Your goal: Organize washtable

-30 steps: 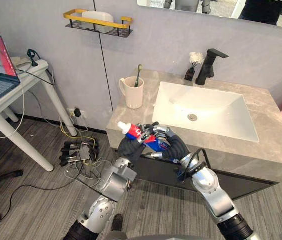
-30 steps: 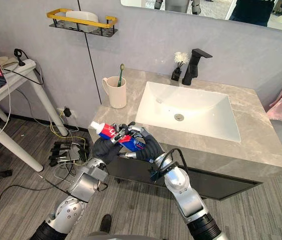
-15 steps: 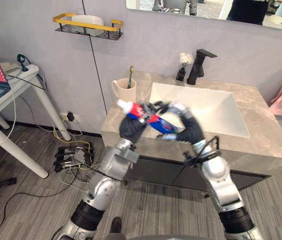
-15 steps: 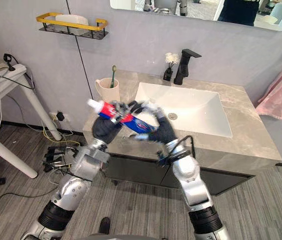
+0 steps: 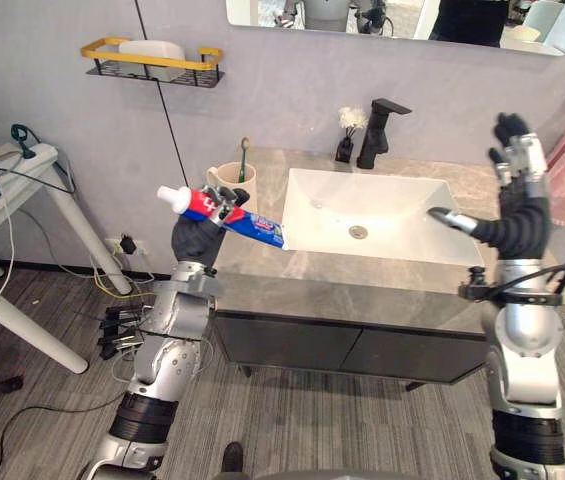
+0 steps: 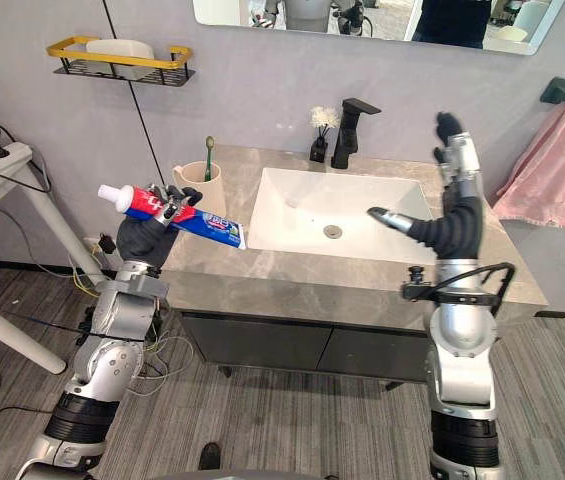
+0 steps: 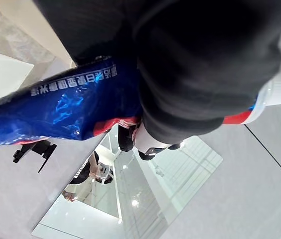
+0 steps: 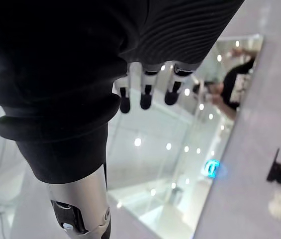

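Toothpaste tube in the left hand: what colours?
Blue body, red band, white cap on the toothpaste tube; best in the right eye view.

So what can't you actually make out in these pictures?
Cup: lower part hidden behind the toothpaste tube and left hand, eye views.
Pink towel: cut off by the right edge, eye views.
White item on the wall shelf: too small to identify, partly behind its yellow rail.

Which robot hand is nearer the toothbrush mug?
Left. The left robot hand, gripping the toothpaste tube, is just in front of the mug; the right robot hand is raised open across the sink.
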